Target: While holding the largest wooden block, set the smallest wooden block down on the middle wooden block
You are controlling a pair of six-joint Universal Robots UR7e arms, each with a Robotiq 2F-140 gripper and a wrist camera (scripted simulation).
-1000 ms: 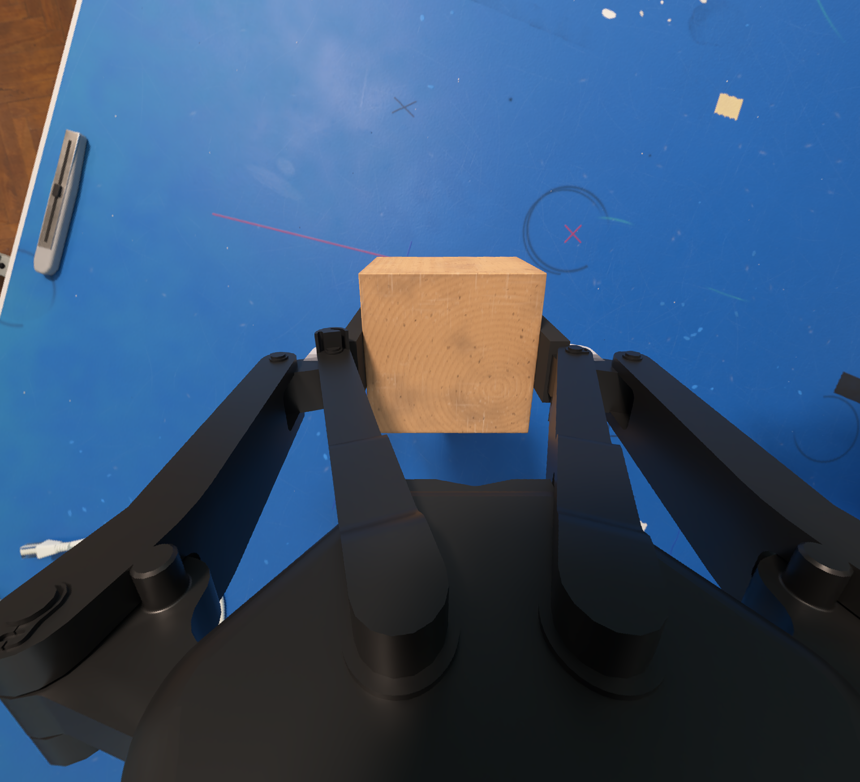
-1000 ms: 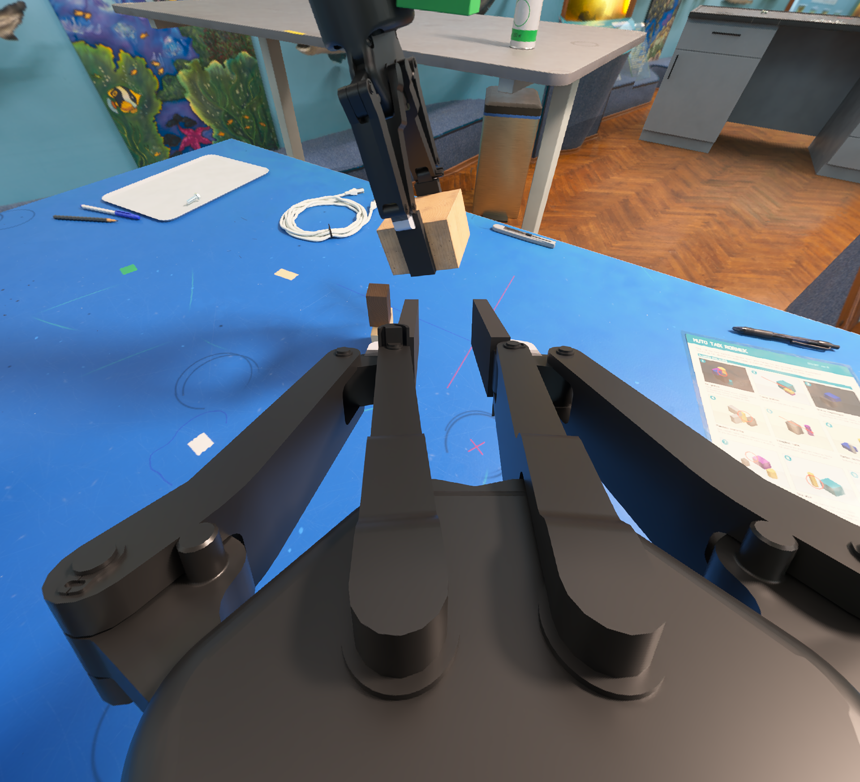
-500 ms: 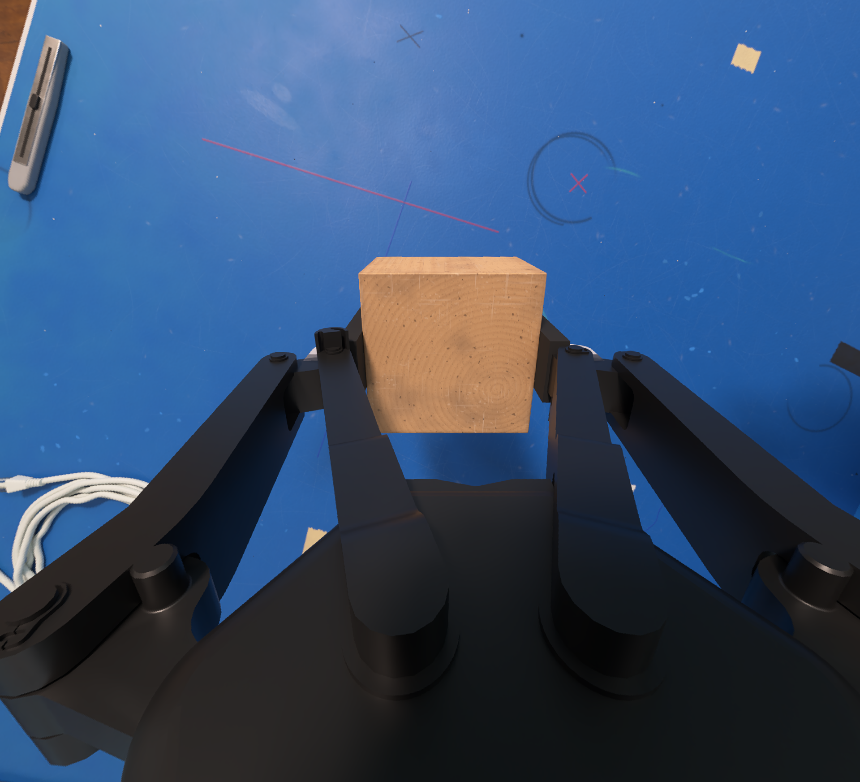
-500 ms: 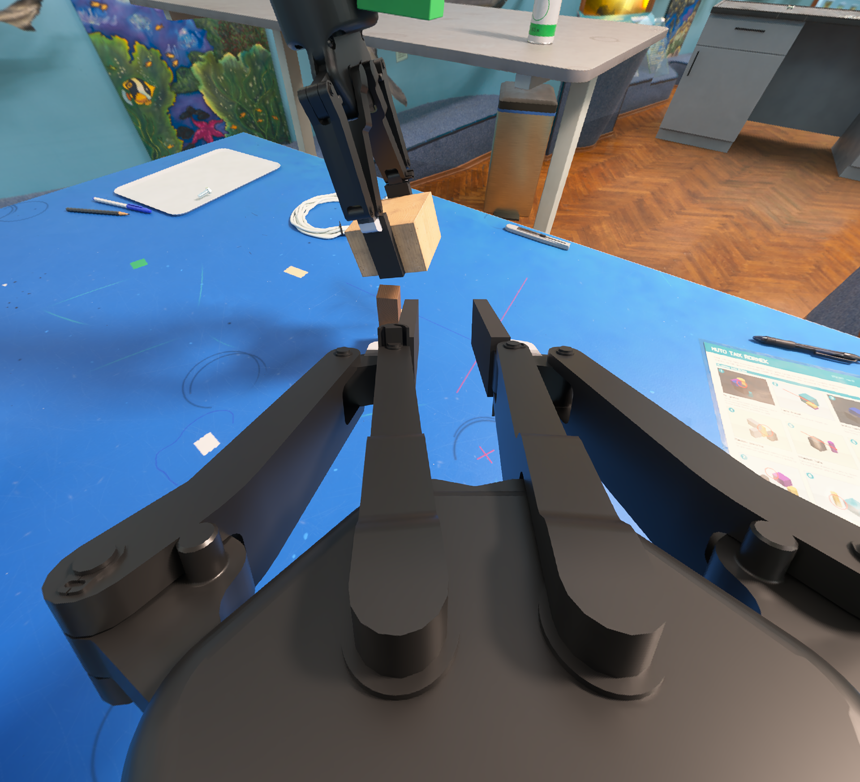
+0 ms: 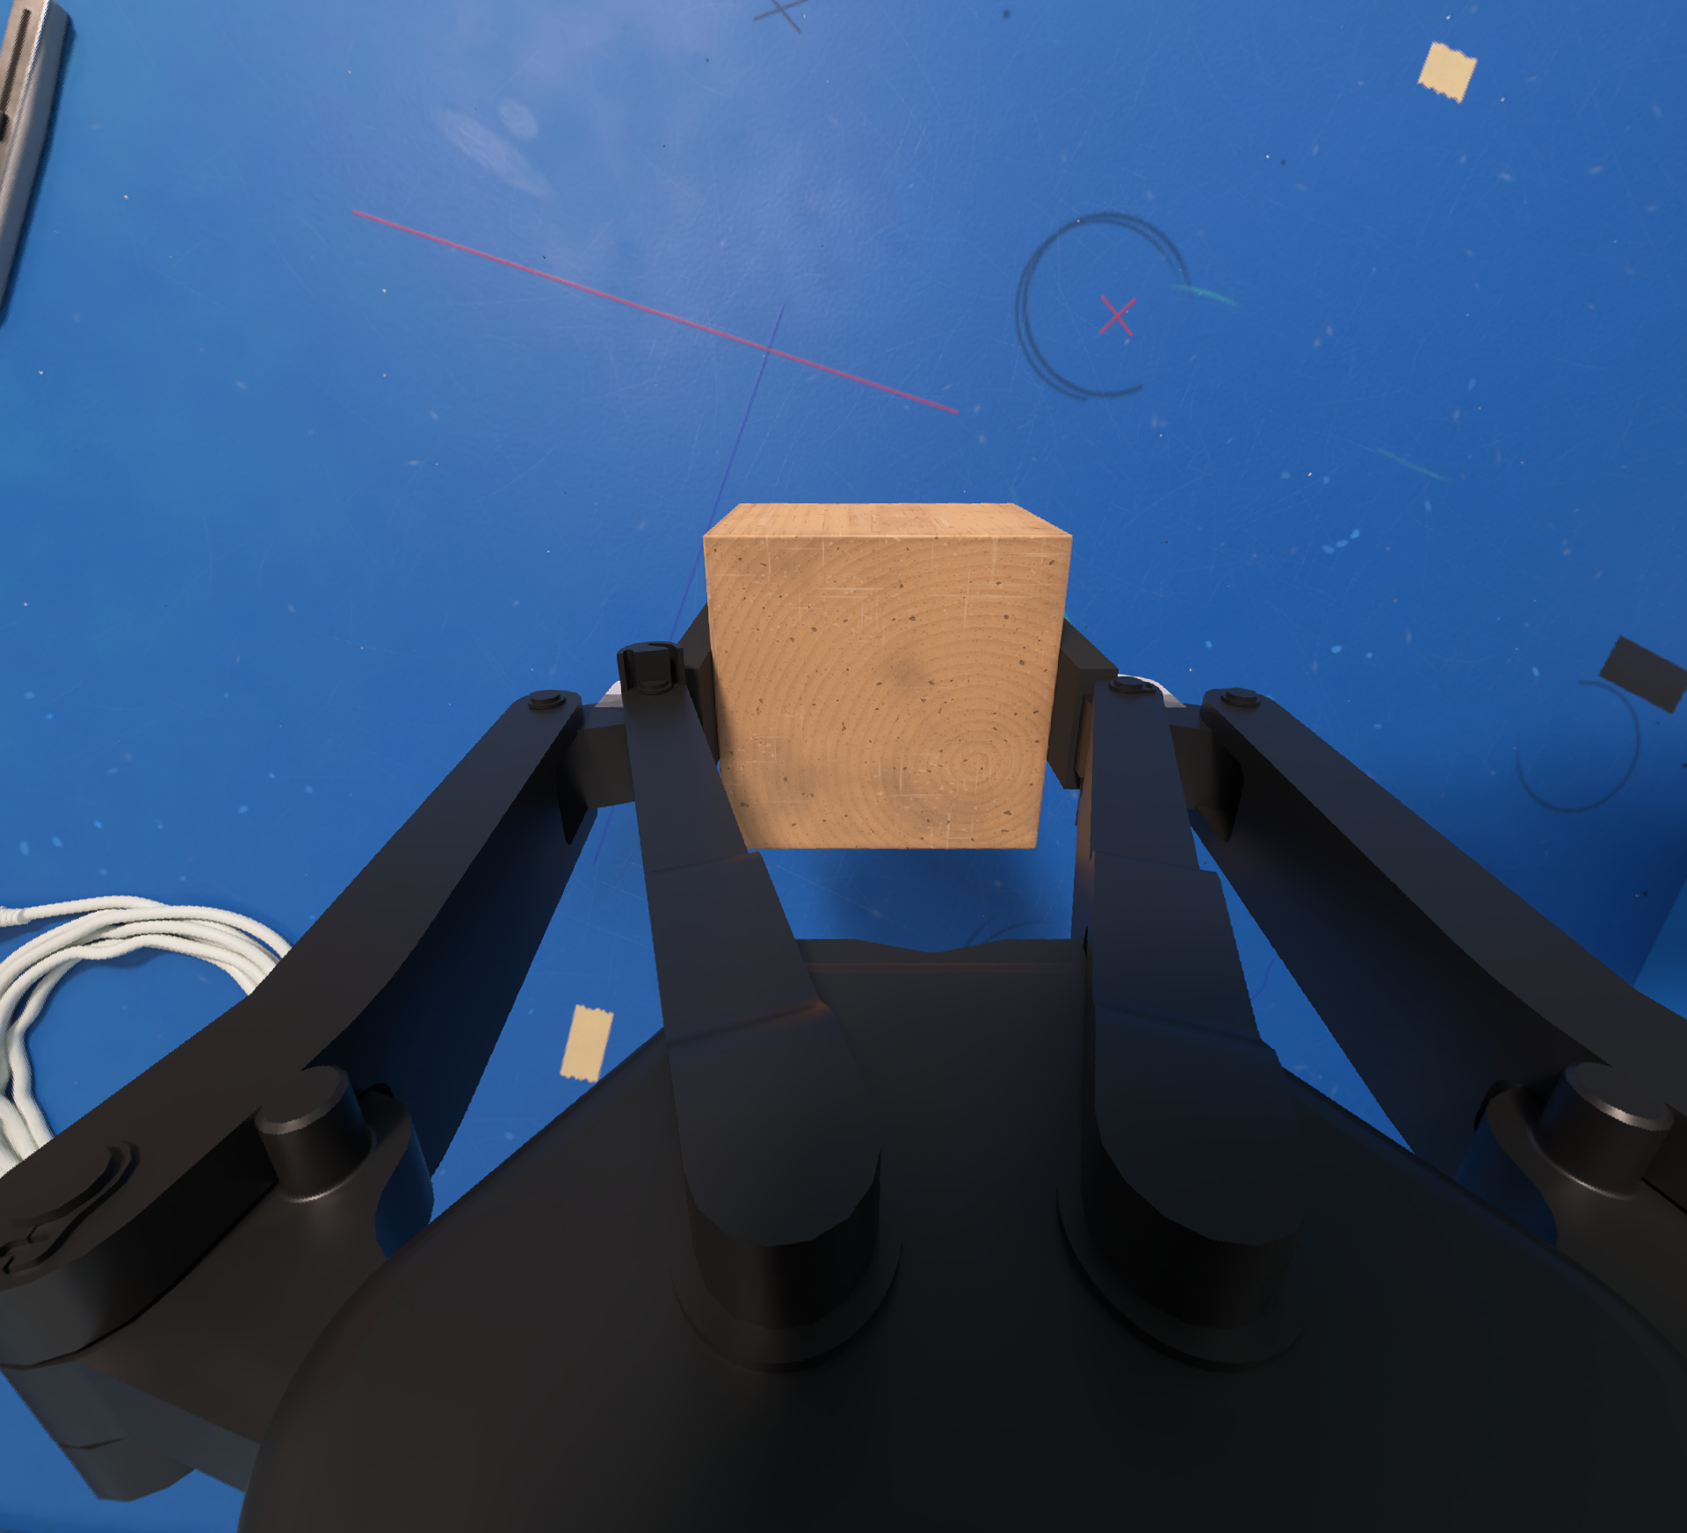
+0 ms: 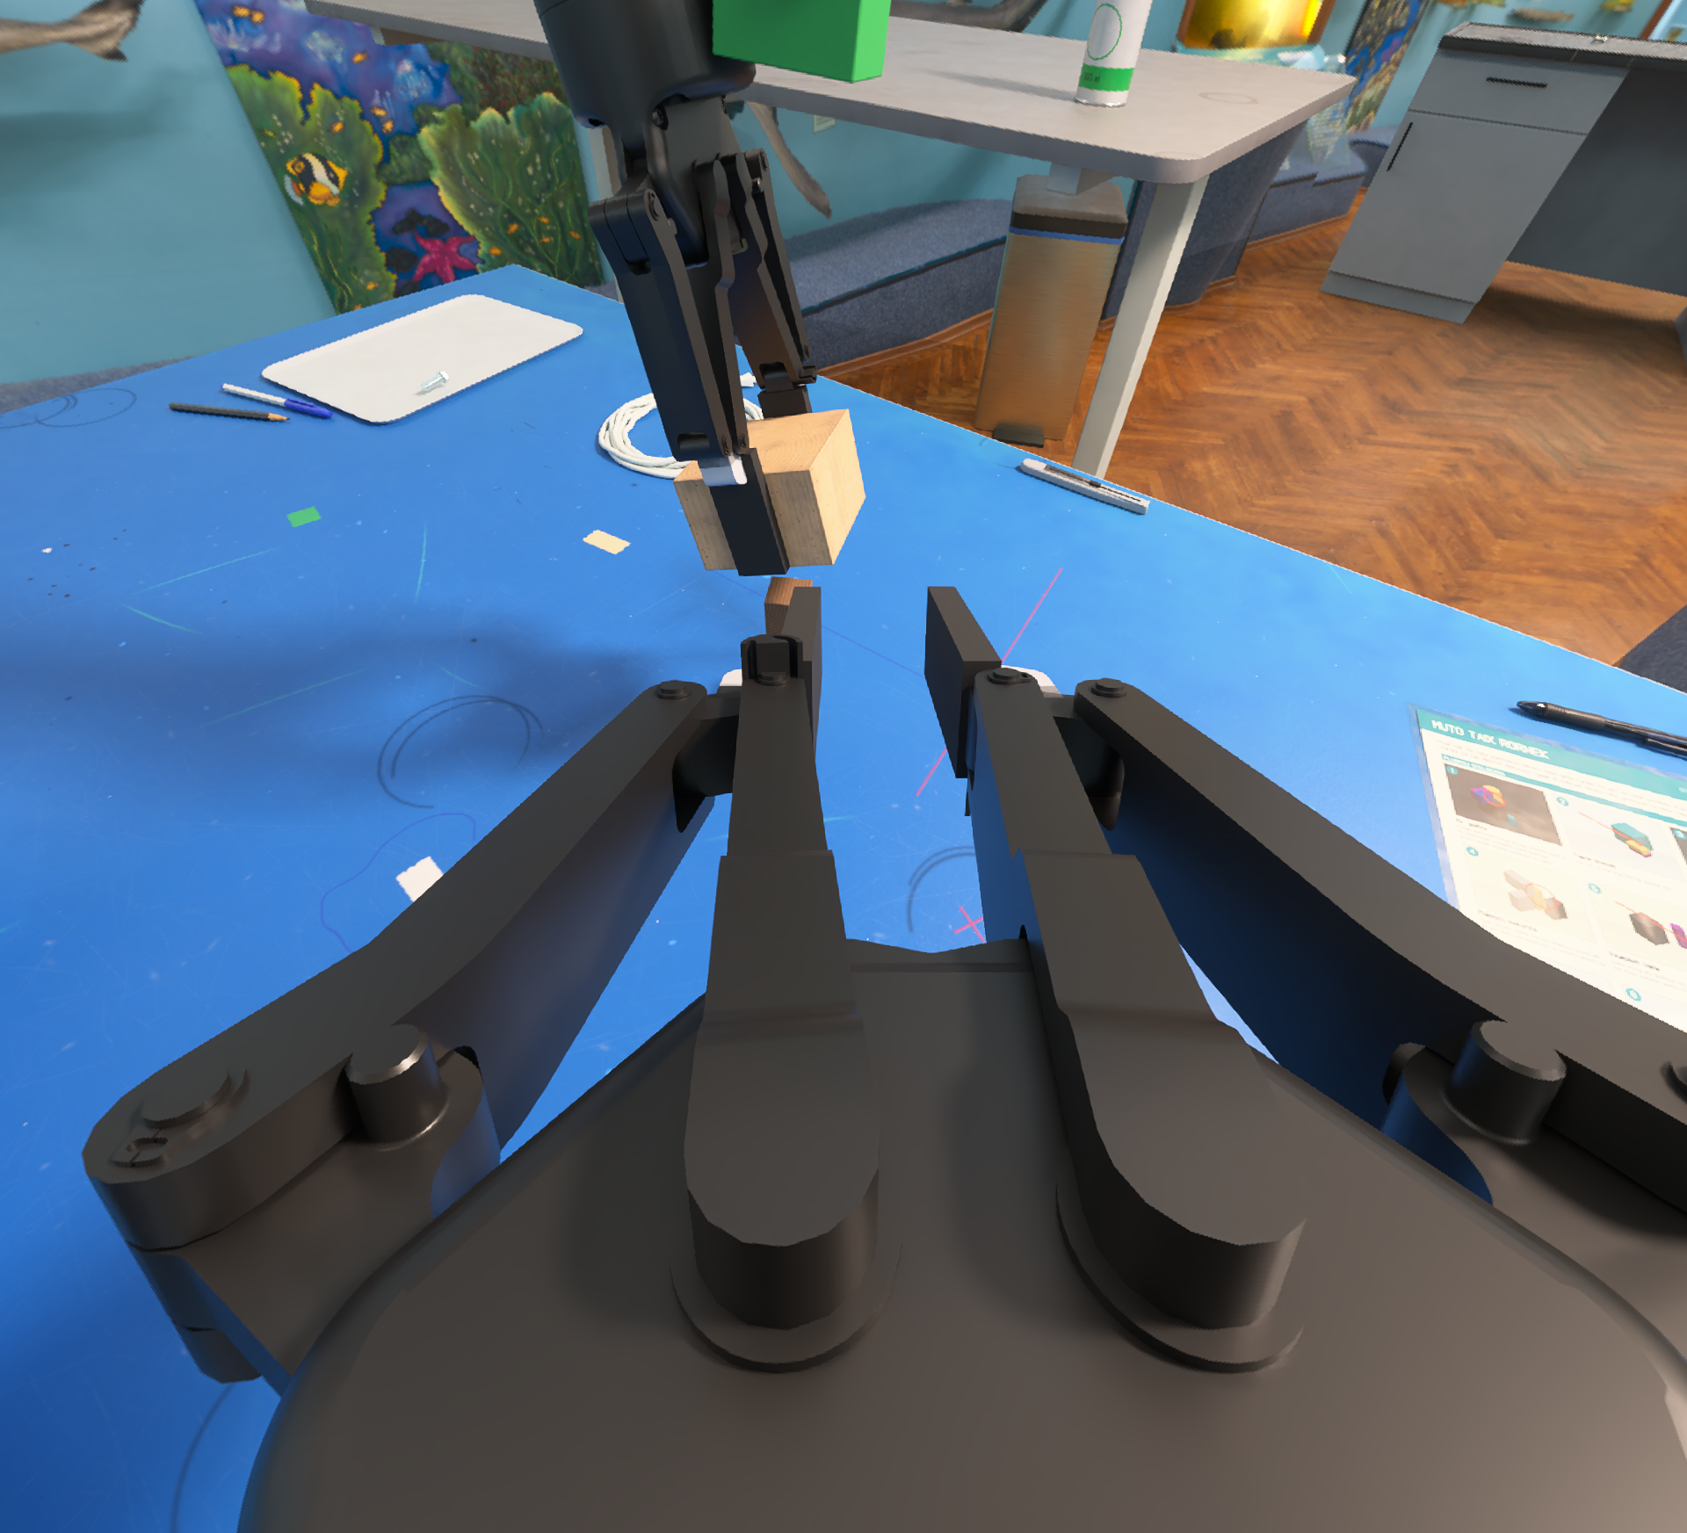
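The left gripper (image 5: 884, 722) was clamped on the largest wooden block (image 5: 881, 686), held clear above the blue table (image 5: 365, 576). The right gripper (image 6: 872, 631) stood parted and held nothing. A small dark wooden block (image 6: 787, 596) showed just behind its left fingertip, directly beneath the raised block; what it rested on was hidden. A white cable (image 5: 110, 951) lay nearby.
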